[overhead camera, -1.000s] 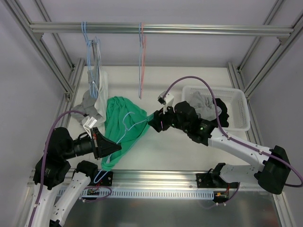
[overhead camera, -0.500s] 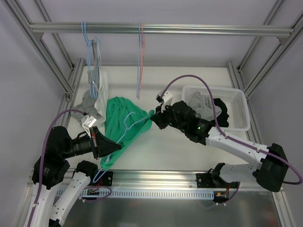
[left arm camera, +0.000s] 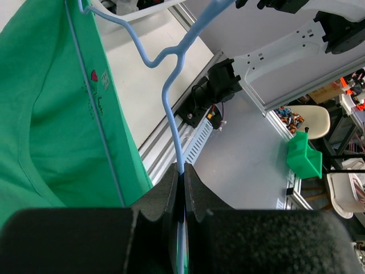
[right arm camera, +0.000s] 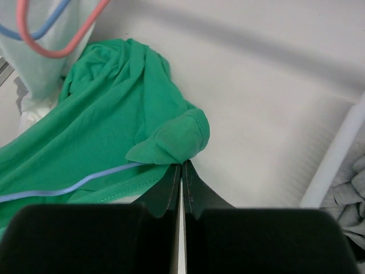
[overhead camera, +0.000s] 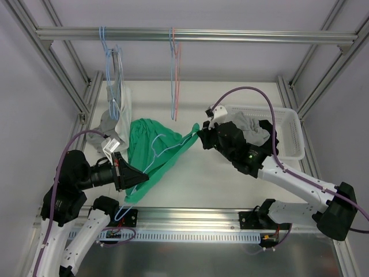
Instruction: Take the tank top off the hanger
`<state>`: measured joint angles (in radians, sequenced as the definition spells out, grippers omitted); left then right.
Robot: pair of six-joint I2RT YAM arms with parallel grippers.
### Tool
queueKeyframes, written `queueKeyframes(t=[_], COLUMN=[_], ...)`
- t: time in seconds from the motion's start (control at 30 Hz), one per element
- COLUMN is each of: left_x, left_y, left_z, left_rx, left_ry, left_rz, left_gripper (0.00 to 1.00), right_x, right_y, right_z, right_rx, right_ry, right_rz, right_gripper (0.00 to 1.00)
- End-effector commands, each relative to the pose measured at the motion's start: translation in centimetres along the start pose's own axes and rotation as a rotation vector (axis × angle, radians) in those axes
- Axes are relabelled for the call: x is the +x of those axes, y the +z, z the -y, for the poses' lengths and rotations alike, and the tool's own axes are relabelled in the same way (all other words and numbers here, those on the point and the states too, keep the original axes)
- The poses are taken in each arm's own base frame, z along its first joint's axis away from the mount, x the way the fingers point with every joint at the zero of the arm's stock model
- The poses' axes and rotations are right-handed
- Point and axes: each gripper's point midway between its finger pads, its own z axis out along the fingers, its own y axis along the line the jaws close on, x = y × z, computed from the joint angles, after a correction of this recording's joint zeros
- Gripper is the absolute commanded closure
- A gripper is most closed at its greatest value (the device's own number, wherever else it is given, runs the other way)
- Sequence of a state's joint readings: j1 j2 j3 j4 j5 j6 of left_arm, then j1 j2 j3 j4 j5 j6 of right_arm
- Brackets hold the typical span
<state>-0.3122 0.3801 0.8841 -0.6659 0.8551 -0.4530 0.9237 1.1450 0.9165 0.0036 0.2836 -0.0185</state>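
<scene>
The green tank top hangs on a light blue wire hanger over the left half of the table. My left gripper is shut on the hanger's wire; in the left wrist view the hanger runs straight into the closed gripper, with the tank top to its left. My right gripper is shut on a fold at the tank top's right edge, which is pulled taut. The right wrist view shows the gripper pinching the green tank top beside the hanger wire.
A white basket with grey and black clothes stands at the right. Blue hangers and a pink and blue pair of hangers hang from the rail at the back. Grey and white garments hang at the left.
My right gripper has shut on the tank top's edge and moved right and toward the back, stretching the fabric out. The left gripper still holds the hanger.
</scene>
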Motion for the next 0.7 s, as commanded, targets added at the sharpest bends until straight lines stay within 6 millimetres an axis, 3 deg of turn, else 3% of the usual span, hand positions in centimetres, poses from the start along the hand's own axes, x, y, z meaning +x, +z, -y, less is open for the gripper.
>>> queueKeyframes(t=[0.0,0.17,0.3,0.33,0.53,0.6,0.63,0.67], left_x=[-1.2,-2.7,-6.5,-7.4,-14.3,-16.1,-17.5,-18.4], left_y=[-0.4,-0.6,-1.3,-1.3,-0.9,-0.4,-0.9,-0.6], left_z=[1.7,3.1,5.9,6.5,10.4,10.5,11.7,11.7], left_rx=[0.058,0.081,0.110,0.126,0.302,0.325,0.369,0.381], left_ry=[0.062,0.083,0.174,0.195,0.347,0.338,0.405,0.406], left_rz=[0.017,0.023,0.093,0.112,0.340,0.413,0.488,0.522], left_gripper=[1.00,1.00,1.00,1.00,1.00,1.00,1.00,1.00], right_x=[-3.8,-3.9,-3.8,-3.5,-3.8,-4.9,-4.7,-5.0], right_y=[-0.6,-0.9,-1.8,-2.0,-6.3,-8.8,-9.6,-10.5], right_z=[2.6,3.6,2.5,1.3,-3.2,-3.6,-3.9,-3.9], right_rx=[0.118,0.130,0.059,-0.009,-0.302,-0.354,-0.383,-0.399], right_ry=[0.073,0.087,0.087,0.089,0.151,0.162,0.159,0.158], right_rz=[0.101,0.067,0.048,0.032,0.044,0.095,0.096,0.109], right_gripper=[1.00,1.00,1.00,1.00,1.00,1.00,1.00,1.00])
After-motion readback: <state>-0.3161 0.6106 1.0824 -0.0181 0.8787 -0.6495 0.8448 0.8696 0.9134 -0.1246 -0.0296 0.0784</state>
